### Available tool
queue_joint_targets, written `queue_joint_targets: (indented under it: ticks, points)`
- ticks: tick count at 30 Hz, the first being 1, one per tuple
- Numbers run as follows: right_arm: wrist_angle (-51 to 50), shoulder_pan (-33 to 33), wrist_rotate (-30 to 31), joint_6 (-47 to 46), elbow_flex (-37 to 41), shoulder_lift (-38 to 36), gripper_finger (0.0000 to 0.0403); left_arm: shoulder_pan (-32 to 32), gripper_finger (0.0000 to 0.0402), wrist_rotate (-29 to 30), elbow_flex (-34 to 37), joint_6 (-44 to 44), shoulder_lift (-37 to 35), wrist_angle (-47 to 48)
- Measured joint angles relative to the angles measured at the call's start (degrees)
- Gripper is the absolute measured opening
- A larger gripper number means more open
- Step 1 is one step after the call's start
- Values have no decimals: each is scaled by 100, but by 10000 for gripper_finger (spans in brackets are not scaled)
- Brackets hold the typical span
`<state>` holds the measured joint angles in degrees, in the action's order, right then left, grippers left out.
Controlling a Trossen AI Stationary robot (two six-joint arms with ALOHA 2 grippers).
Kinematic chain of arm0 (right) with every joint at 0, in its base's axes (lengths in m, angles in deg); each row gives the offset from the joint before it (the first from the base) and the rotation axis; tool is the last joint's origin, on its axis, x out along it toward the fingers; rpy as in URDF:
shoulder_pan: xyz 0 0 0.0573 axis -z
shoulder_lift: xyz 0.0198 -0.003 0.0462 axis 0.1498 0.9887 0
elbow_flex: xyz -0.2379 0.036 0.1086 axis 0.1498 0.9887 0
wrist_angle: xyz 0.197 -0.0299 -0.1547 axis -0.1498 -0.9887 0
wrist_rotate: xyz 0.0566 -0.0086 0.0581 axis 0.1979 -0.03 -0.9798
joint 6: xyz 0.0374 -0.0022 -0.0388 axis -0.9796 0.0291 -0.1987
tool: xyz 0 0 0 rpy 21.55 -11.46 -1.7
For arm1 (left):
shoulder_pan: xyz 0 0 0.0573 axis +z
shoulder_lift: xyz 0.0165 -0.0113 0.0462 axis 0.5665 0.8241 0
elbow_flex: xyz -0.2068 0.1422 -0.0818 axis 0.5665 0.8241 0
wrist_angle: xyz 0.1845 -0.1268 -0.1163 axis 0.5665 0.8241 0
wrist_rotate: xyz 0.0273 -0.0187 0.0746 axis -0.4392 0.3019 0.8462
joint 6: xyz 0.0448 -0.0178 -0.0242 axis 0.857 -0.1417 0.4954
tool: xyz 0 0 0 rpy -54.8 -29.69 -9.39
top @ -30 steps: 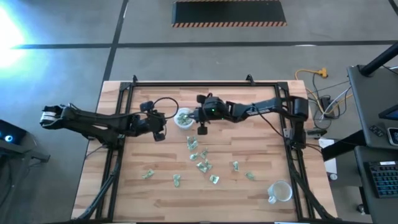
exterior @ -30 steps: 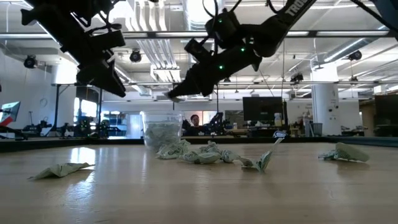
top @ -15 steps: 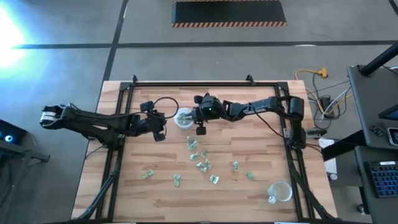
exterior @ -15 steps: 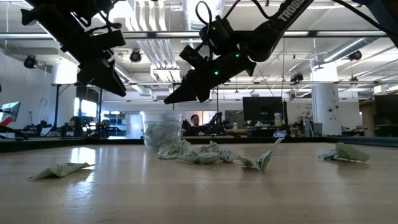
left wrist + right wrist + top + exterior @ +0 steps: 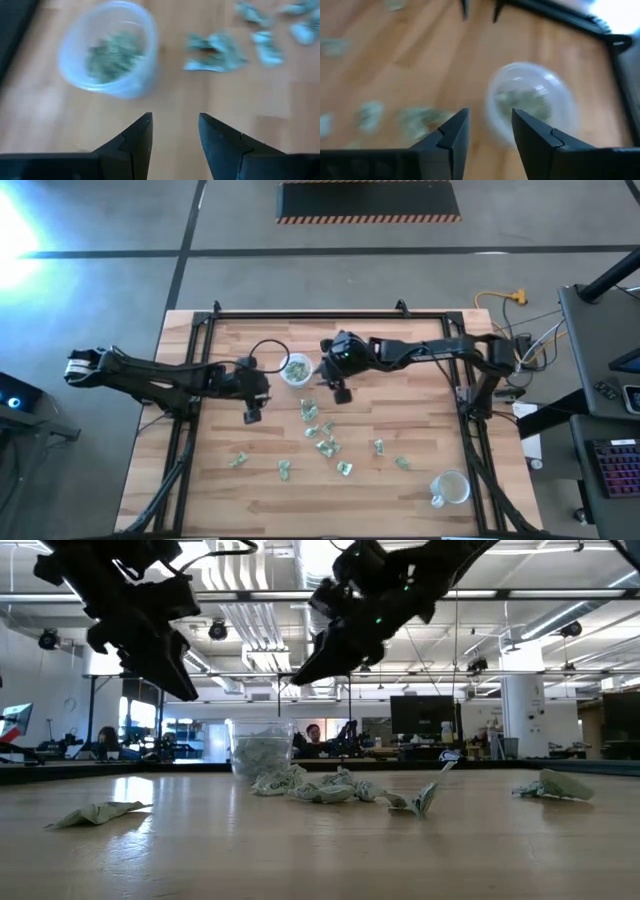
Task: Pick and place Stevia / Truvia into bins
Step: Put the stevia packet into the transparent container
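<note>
Sachets: we see the Stevia / Truvia sachets (image 5: pixel 325 442) strewn loose over the middle of the desk (image 5: pixel 410 495), nearest the low camera, most crumpled or folded.
Handling: we judge them very light, limp and easily creased; a raised, folded edge offers the best hold, since a flat one gives the fingers little to catch.
Left pincer (image 5: pixel 251 415): released, nothing between its fingers, above bare wood just beside the filled bin.
Right pincer (image 5: pixel 487 132): released and empty, hovering close to the same bin.
Bin and mug: one bin (image 5: pixel 295 369) with sachets in it between the arms; a mug well apart at a desk corner.
Surface: pale wooden planks, smooth, inside a dark frame.
Room: an open hall with ceiling ducts and monitors; a person (image 5: pixel 314 733) far behind.
</note>
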<state>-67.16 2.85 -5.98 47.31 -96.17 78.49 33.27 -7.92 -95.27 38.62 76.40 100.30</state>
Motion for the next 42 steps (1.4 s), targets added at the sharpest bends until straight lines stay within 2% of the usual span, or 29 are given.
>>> queue_joint_targets:
  ticks: [3, 6, 13, 20, 26, 33, 42]
  points:
    - [-779, -84, -338, 29, 120, -393, 138, -62, 144, -456, -44, -500, 0, 462]
    - [-1221, -172, -549, 33, 397, -783, 133, -183, 144, -616, -85, -1327, 5, 1112]
    - [-1262, -252, -530, -91, 1377, -1789, 120, -632, 144, -854, -63, -2891, 33, 2134]
    - [-1272, -247, -522, -491, 2021, -2835, 106, -1297, 144, -1532, -42, -4031, 68, 2110]
    - [-1254, -247, -509, -665, 2401, -3587, 97, -2052, 144, -1859, -42, -4973, 428, 1898]
    - [-1251, -247, -509, -683, 2528, -3953, 86, -2801, 144, -2066, -196, -5213, 1342, 1405]
    - [-1240, -250, -509, -683, 2543, -3829, 73, -2952, 144, -2062, -621, -5225, 2237, 1399]
